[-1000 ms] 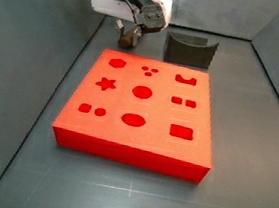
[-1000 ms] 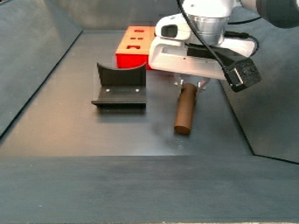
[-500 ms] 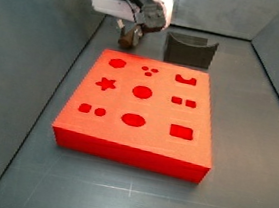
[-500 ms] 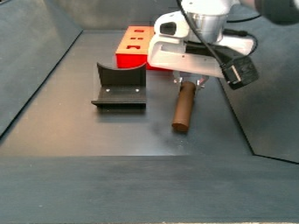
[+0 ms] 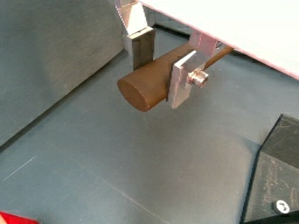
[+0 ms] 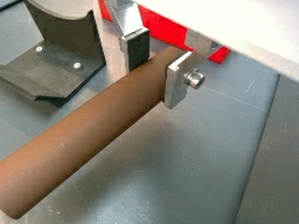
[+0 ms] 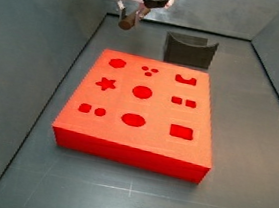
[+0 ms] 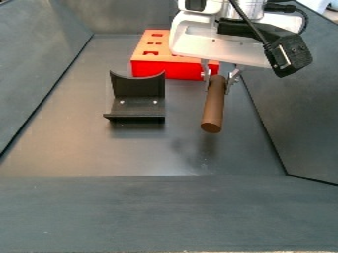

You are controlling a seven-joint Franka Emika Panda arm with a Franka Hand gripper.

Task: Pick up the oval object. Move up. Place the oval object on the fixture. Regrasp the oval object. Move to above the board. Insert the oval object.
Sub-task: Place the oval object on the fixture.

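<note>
Looking for print first, you find none that reads: no brand, label or lettering shows on the arm, the pieces or the floor in any view.

Nearest you in a side view lies bare grey floor, then the oval object (image 8: 212, 105), held about level clear of the floor by its far end, near end pointing toward you. Compared with a second ago it sits higher in that view and its shadow on the floor has drawn away from it; the white wrist body has risen nearly to the upper edge of the picture. In a side view the gripper (image 7: 128, 14) has likewise climbed and now hangs above the floor off the board's far left corner.

You see the gripper (image 6: 152, 66) clamped on the oval object (image 6: 87, 134): flat silver fingers (image 6: 179, 77) press its two sides near one end, and most of the rod juts out past them. The piece is a matte brown round rod, slim and plain, with a flat circular end face (image 5: 140, 90) in a wrist view.

The fixture (image 8: 134, 98) stands on the floor to the left of the held rod, well apart from it, its curved notch up. Beyond it lies the board (image 8: 153, 54), bright red; its recesses, a star, circles, an oval, squares and small dots, show across its top (image 7: 144, 97).
</note>
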